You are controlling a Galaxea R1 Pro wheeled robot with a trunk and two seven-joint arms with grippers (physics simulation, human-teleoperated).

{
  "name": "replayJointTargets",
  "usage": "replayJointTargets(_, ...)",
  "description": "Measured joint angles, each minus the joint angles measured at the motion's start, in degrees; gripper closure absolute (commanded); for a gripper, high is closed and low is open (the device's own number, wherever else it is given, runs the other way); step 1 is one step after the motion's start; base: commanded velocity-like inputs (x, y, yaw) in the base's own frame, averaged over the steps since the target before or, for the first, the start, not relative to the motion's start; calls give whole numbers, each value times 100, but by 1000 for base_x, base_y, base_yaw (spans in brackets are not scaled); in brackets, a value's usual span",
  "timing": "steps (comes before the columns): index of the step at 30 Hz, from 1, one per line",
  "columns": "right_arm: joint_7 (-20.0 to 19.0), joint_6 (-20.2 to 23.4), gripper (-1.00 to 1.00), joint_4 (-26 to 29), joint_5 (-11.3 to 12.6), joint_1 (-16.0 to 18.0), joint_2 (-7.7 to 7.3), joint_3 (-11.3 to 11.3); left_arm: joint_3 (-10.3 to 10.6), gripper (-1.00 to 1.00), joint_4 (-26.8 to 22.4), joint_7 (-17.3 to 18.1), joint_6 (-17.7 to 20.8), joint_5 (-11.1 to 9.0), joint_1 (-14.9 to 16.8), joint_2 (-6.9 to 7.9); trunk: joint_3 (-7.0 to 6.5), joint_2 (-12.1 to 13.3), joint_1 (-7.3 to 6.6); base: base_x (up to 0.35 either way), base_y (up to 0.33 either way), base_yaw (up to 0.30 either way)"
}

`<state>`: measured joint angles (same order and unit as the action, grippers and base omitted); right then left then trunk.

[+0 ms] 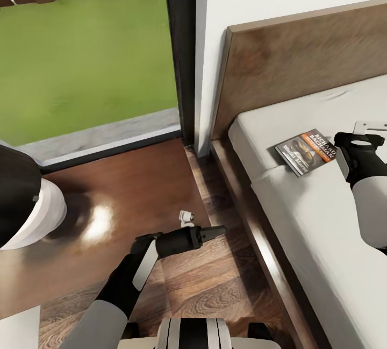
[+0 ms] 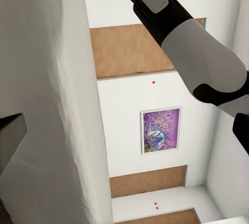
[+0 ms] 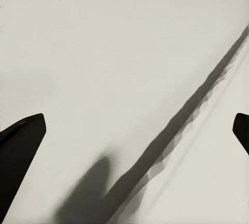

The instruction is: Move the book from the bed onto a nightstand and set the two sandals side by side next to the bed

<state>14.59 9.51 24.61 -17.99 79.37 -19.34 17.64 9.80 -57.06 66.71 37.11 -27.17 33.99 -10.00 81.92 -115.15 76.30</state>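
The book (image 1: 305,151), a dark paperback with orange lettering, lies on the off-white mattress of the bed (image 1: 301,214) close to the headboard. My right gripper (image 1: 357,143) hovers just right of the book, pointing down at the mattress; in the right wrist view its dark fingertips (image 3: 21,146) stand wide apart over bare sheet, open and holding nothing. My left gripper (image 1: 214,230) is open and empty, pointing toward the bed frame over the near corner of the nightstand (image 1: 123,193), whose glossy dark brown top sits between window and bed. The sandals are out of view.
A tall black-framed window (image 1: 180,53) with green lawn behind it stands behind the nightstand. Wood plank floor (image 1: 215,290) runs along the bed's dark frame. The left wrist view shows my right arm (image 2: 197,53), a lavender picture (image 2: 161,130) and brown doors (image 2: 135,50) across the room.
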Motion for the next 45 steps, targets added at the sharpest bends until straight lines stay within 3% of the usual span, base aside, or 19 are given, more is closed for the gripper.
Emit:
replayJointTargets(26,-2,6,-100,-6,6,0,-1,3,-1,-100,-1,0,0,0,0,0,0,0,0,0,0,130)
replayJointTargets(45,-4,-4,-100,-1,-21,-7,-4,-9,-8,-100,-7,0,-1,-36,-14,0,0,1,0,0,0,9)
